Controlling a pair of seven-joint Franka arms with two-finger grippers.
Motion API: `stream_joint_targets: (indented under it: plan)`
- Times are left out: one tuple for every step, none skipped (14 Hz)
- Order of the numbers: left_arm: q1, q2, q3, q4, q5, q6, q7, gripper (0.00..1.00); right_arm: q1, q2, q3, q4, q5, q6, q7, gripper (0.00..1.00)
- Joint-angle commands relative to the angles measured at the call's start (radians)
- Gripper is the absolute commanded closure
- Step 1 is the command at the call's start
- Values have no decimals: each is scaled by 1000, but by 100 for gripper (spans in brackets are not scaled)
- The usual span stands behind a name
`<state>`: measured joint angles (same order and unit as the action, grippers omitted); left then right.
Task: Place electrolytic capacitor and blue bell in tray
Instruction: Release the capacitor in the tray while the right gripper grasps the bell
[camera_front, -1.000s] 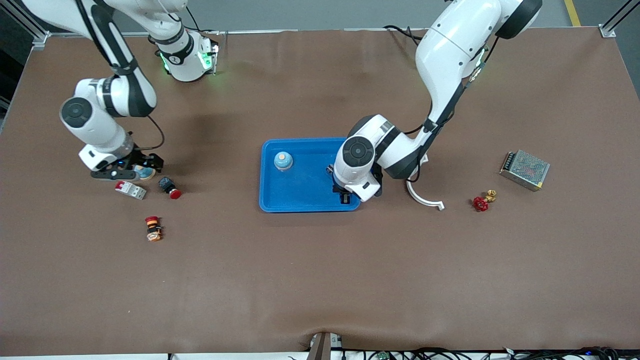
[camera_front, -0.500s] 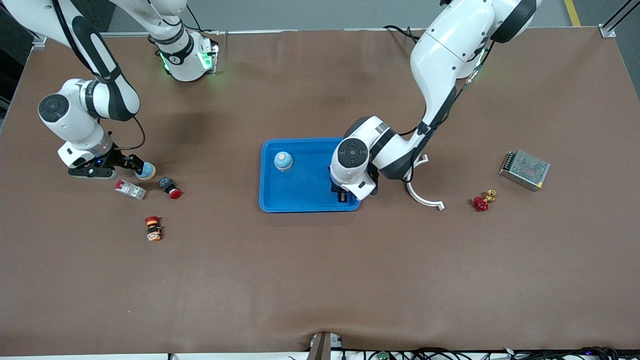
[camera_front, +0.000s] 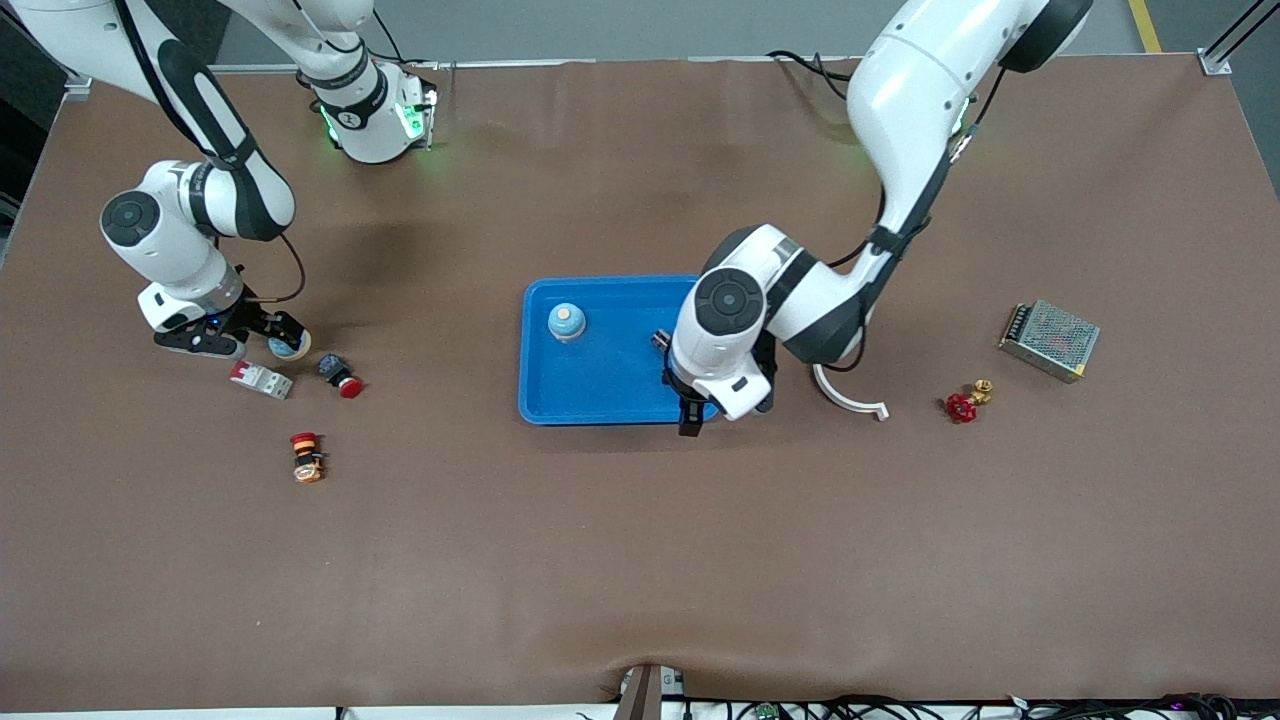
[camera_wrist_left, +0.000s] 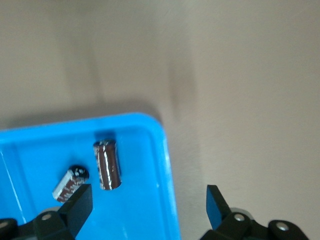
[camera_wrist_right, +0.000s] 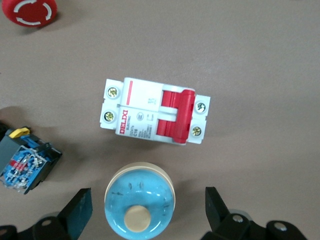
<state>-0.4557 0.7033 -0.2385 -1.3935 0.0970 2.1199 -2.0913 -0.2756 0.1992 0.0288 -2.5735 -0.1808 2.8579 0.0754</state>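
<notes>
- Blue tray (camera_front: 600, 395) at mid-table, with one blue bell (camera_front: 566, 322) standing upright in its corner toward the robots' bases and the right arm's end.
- Two electrolytic capacitors lying in the tray's corner nearest the front camera on the left arm's side: a brown capacitor (camera_wrist_left: 107, 164) and a shorter silver-sleeved capacitor (camera_wrist_left: 70, 183) just beside it, apart from each other, both free of any grip.
- Left gripper (camera_front: 692, 412) over that same tray corner and its rim, fingers (camera_wrist_left: 76, 204) spread wide with nothing between them; rim and bare table visible in the gap in the left wrist view.
- Second blue bell (camera_wrist_right: 140, 201) upright on the table toward the right arm's end, cream knob on top.
- Right gripper (camera_front: 262, 335) low over this bell, fingers (camera_wrist_right: 77, 212) wide open on either side of it, clear gaps both sides, nothing held.
- White and red circuit breaker (camera_wrist_right: 155, 117) just beside the bell, nearer to the front camera, not touching it.
- Red emergency-stop button (camera_front: 341, 376) close by, toward the tray from the breaker.
- Another push button (camera_front: 306, 457) with red and orange parts nearer still to the front camera.
- White curved bracket (camera_front: 848, 395), red valve handle (camera_front: 961, 406) and metal mesh power supply (camera_front: 1050, 339) toward the left arm's end.
</notes>
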Motion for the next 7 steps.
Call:
stream_joint_targets:
  plan:
    - [60,-88,-5,-12,6,-85,188,0,10,12,2,-30,-9,52,37,0]
    - [92,-109,-11,-12,6,-130,294,0,13,26,2,-37,-9,84,37,0]
    - [110,-137,-12,-12,4,-165,407,0,16,37,2,-39,-11,96,37,0]
    - [130,-165,-10,-13,1,-194,489,0,16,42,2,-39,-9,97,37,0]
    - [161,-195,-10,-13,1,-230,557,0,16,43,2,-39,-9,97,37,0]
    - [182,-221,-10,-13,3,-263,624,0,18,43,2,-40,-9,97,37,0]
    - [196,-247,-7,-15,4,-302,704,0,18,45,2,-42,-9,97,37,0]
